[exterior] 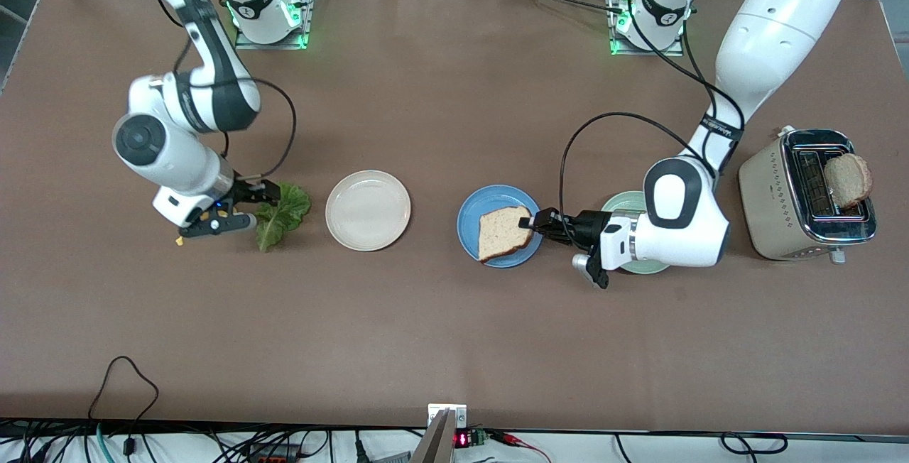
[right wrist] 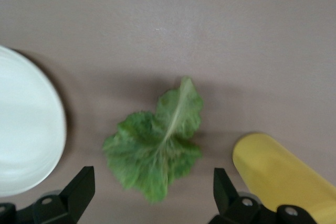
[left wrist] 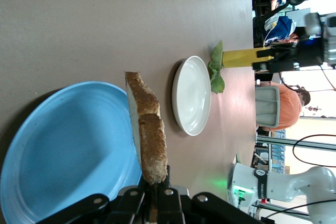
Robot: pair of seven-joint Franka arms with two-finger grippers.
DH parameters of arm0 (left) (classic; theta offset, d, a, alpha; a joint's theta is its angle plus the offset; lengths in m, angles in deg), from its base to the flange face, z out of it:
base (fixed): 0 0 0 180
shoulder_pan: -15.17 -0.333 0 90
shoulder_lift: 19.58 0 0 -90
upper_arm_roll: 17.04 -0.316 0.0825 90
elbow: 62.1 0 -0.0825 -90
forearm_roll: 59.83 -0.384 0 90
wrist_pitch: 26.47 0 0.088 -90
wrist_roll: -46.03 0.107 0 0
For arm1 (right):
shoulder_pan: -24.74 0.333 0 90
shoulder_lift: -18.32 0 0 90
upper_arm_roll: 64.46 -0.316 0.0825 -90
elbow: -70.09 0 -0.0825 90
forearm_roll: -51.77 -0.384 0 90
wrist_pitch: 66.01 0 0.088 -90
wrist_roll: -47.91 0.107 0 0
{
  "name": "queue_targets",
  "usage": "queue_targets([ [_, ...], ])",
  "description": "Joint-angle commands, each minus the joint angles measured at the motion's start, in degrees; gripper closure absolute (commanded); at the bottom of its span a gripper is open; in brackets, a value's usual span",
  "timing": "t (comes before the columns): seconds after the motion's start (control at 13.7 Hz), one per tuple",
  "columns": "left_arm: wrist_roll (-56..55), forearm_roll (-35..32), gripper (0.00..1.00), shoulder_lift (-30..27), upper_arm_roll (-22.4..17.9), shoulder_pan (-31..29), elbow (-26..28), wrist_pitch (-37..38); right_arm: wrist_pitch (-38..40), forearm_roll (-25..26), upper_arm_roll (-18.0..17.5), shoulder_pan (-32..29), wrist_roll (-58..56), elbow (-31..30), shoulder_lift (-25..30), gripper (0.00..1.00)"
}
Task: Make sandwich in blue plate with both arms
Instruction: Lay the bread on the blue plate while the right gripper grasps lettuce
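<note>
A light-brown bread slice point(exterior: 503, 232) hangs over the blue plate point(exterior: 472, 218), pinched at one edge by my left gripper point(exterior: 527, 222), which is shut on it. The left wrist view shows the slice point(left wrist: 149, 135) edge-on between the jaws of the left gripper point(left wrist: 157, 184), just above the plate point(left wrist: 68, 145). A green lettuce leaf point(exterior: 290, 204) lies flat on the table toward the right arm's end. My right gripper point(exterior: 263, 206) hovers over the leaf point(right wrist: 157, 148), and in its own wrist view the right gripper point(right wrist: 152, 178) is open around the leaf's tip.
A cream-white plate point(exterior: 368, 209) sits between the lettuce and the blue plate. A mint-green plate point(exterior: 625, 204) lies partly under the left arm. A toaster point(exterior: 774, 193) at the left arm's end holds another bread slice point(exterior: 848, 179). A yellow piece point(right wrist: 278, 177) shows beside the right gripper.
</note>
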Motion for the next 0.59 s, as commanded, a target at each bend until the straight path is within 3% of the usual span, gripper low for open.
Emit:
queue_targets([
  [0.0,6.8,7.57,1.0,-1.21,-0.01,0.2,6.93,-3.43,-3.91,0.1,0.1,0.01,0.58,1.21,-4.93,0.0],
  [0.29,12.17,11.91,1.0,-1.13,-0.01,0.74,10.9,-4.67,-9.02,0.62,0.27,-1.22,-0.73,1.65,-8.81,0.03],
  [0.44,12.97,11.91,0.97,-0.52,-0.01,0.73,11.0,-4.67,-9.11,1.5,0.45,-1.23,-0.82,2.09,-9.51,0.29],
  [0.51,12.88,11.91,0.84,0.27,-0.01,1.08,11.0,-4.67,-9.2,1.85,0.45,-1.23,-0.91,2.44,-10.13,0.44],
])
